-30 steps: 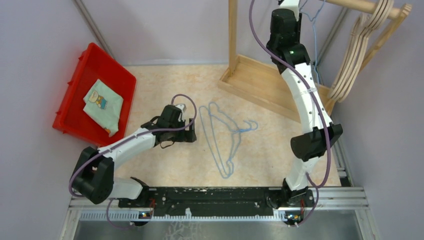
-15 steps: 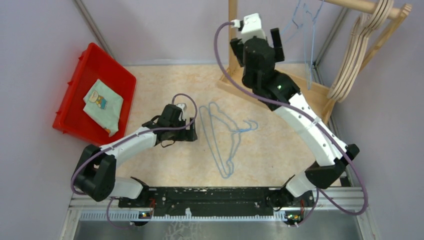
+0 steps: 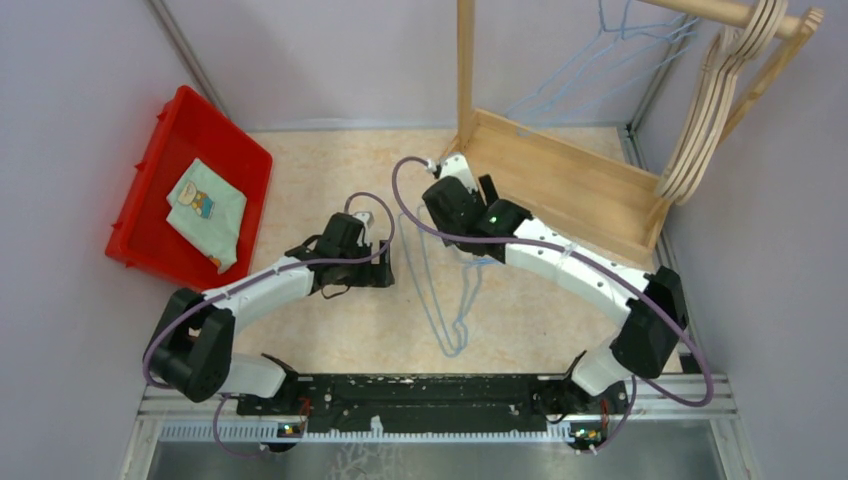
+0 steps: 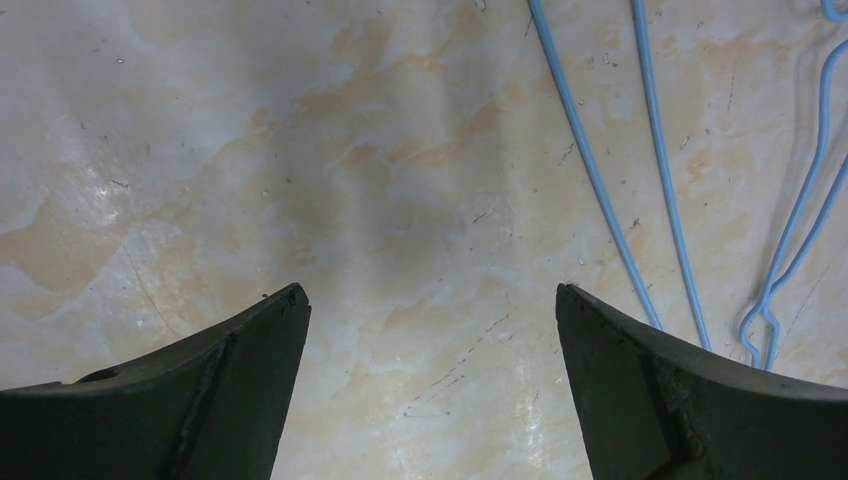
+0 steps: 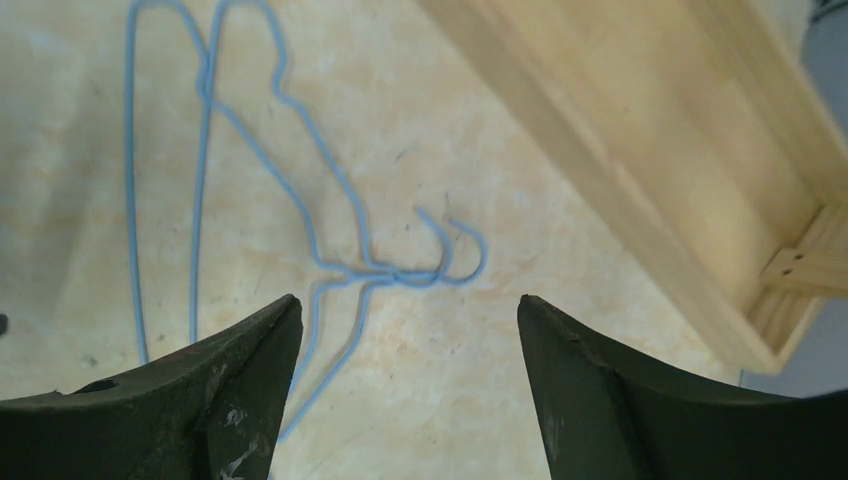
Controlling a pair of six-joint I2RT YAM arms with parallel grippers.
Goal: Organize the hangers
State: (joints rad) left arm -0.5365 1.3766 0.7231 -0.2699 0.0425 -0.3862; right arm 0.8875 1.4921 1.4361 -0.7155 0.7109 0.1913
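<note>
Two light-blue wire hangers [image 3: 441, 295] lie overlapped on the table, hooks to the right. My left gripper [image 3: 384, 268] is open and empty just left of them; its wrist view [image 4: 430, 300] shows their wires [image 4: 610, 200] to the right of the jaws. My right gripper [image 3: 462, 215] is open and empty, still well above the hangers' upper part; its wrist view [image 5: 410, 305] shows the hooks [image 5: 440, 265] just ahead of the jaws. More blue wire hangers [image 3: 620, 45] hang blurred on the rail. Several wooden hangers [image 3: 715, 110] hang at the far right.
The wooden rack's base tray [image 3: 565, 180] and post [image 3: 465, 70] stand right behind my right gripper; the base also shows in the right wrist view [image 5: 640, 150]. A red bin [image 3: 150, 175] holding a folded cloth [image 3: 207, 212] sits at the left. Walls close both sides.
My right arm has swung down from the rack rail toward the table above the lying blue hangers. The blue hangers on the rail now swing. My left arm has not moved.
</note>
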